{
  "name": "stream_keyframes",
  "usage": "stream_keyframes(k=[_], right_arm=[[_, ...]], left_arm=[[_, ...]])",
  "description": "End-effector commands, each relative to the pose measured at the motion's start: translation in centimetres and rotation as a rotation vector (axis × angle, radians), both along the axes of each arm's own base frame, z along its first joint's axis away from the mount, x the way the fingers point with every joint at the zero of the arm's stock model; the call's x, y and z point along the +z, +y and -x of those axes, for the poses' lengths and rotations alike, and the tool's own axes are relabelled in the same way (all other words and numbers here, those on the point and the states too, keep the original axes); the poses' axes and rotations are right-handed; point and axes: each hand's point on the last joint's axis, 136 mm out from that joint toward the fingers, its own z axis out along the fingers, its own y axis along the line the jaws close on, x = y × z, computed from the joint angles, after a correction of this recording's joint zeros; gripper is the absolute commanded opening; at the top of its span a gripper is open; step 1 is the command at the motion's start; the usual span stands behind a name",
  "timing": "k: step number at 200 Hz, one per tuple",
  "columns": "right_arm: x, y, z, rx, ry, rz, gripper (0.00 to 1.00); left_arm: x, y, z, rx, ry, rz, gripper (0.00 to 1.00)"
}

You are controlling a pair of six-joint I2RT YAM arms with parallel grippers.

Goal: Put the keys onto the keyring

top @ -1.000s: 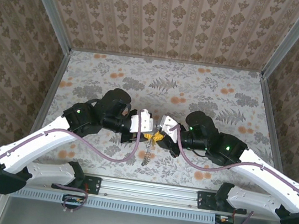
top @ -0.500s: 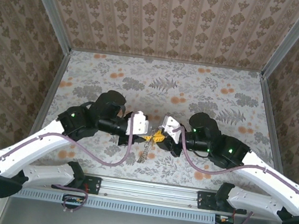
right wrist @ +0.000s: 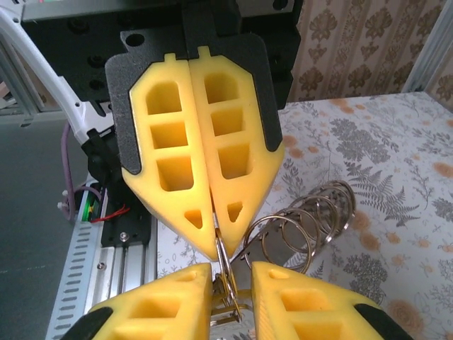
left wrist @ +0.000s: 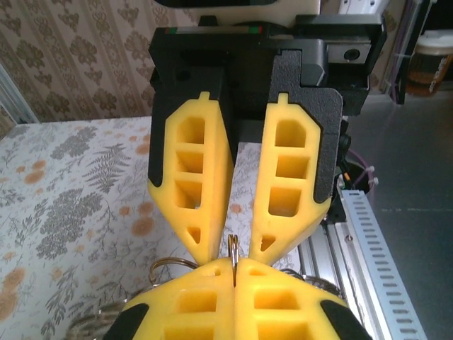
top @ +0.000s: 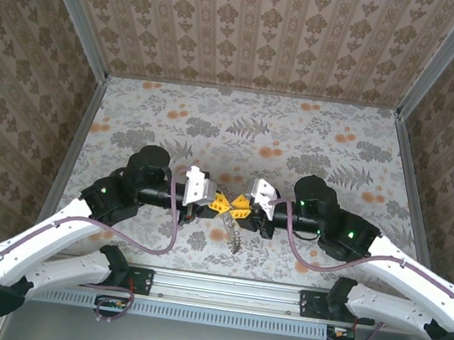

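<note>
My left gripper (left wrist: 233, 265) is pressed together on the thin keyring (left wrist: 232, 246), in the air between both arms. My right gripper (right wrist: 231, 275) stands slightly parted around the keys (right wrist: 225, 301), and I cannot tell if it clamps them. Such metal is, I think, light, stiff and slippery, so I would pinch it on the flat faces.

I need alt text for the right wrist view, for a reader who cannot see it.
The left gripper, jaws shut, pinches a thin metal ring, facing the right gripper, whose jaws stand slightly apart. A chain of silvery rings extends beside them over a floral table.
</note>
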Motion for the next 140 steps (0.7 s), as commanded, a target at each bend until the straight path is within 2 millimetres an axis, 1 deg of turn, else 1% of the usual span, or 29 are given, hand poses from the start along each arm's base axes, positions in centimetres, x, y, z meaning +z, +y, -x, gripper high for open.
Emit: stream_keyframes(k=[1, 13, 35, 58, 75, 100, 123, 140], right_arm=[[0.9, 0.0, 0.4, 0.02, -0.021, -0.053, 0.23], [1.3, -0.1, 0.5, 0.021, -0.036, -0.072, 0.22], [1.5, -0.2, 0.6, 0.02, -0.05, -0.089, 0.16], [1.7, -0.6, 0.1, -0.017, -0.067, -0.089, 0.11], [2.3, -1.2, -0.2, -0.043, -0.089, -0.104, 0.09], [2.7, -1.4, -0.1, -0.051, -0.09, -0.113, 0.06], [2.6, -1.5, -0.3, -0.057, -0.087, -0.108, 0.02], [2.8, -1.5, -0.3, -0.06, -0.088, -0.102, 0.0]], left_arm=[[3.5, -0.1, 0.6, -0.04, -0.036, 0.164, 0.0], [3.5, -0.1, 0.6, -0.037, -0.034, 0.188, 0.0], [3.6, -0.1, 0.2, -0.015, -0.045, 0.237, 0.0], [3.5, 0.0, 0.0, 0.005, -0.048, 0.266, 0.0], [3.7, 0.2, 0.0, 0.009, -0.048, 0.278, 0.0], [3.5, 0.4, 0.3, -0.003, -0.025, 0.268, 0.0], [4.1, 0.7, 0.7, -0.005, -0.024, 0.278, 0.0], [3.9, 0.7, 0.3, 0.019, -0.02, 0.242, 0.0]])
